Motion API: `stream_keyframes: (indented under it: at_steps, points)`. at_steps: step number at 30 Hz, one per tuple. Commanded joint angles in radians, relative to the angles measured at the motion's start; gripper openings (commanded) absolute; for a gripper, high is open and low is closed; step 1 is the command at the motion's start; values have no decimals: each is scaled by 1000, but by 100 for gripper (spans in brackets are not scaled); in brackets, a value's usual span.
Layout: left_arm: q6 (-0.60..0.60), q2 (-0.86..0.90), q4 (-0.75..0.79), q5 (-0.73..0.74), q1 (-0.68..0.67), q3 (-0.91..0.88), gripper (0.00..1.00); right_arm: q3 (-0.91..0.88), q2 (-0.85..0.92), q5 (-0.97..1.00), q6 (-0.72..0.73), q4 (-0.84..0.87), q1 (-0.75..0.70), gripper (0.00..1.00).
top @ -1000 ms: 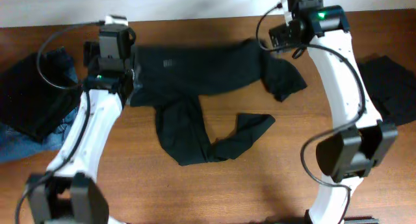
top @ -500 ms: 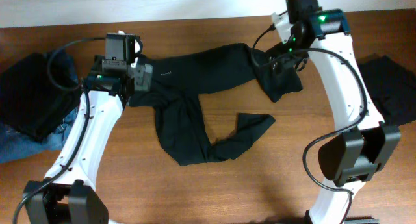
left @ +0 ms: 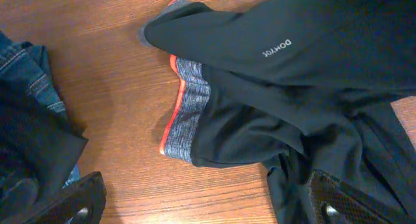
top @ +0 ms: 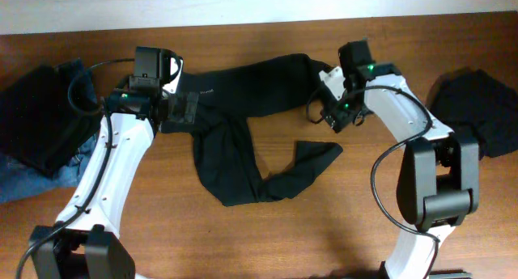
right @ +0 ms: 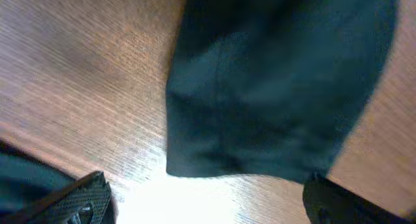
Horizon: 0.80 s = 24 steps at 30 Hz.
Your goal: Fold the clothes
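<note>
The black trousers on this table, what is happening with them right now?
Two robot arms work on the soft black trousers, which lie crumpled and unfolded on the wooden table. The left gripper hovers open by the grey waistband, the right gripper open over a leg end. Neither holds cloth.

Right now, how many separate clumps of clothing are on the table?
3: black trousers mid-table, a dark-and-denim heap at the left edge, a dark garment far right. Heaps may hide more.

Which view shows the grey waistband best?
Left wrist: the waistband lies mid-frame, grey with its orange trim clear. Overhead, it is too small to make out; right wrist shows only the black trousers.
</note>
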Motion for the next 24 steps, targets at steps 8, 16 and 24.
stream_keyframes:
  at_steps: [8,16,24]
  points:
    - [-17,-23,-1,17,-2,11,99,-115,-13,-22,-6,115,-7,77]
    - [-17,-23,-1,18,-2,11,99,-126,5,-25,-6,120,-7,75]
    - [-17,-23,-1,18,-2,11,99,-126,39,-24,29,135,-7,20]
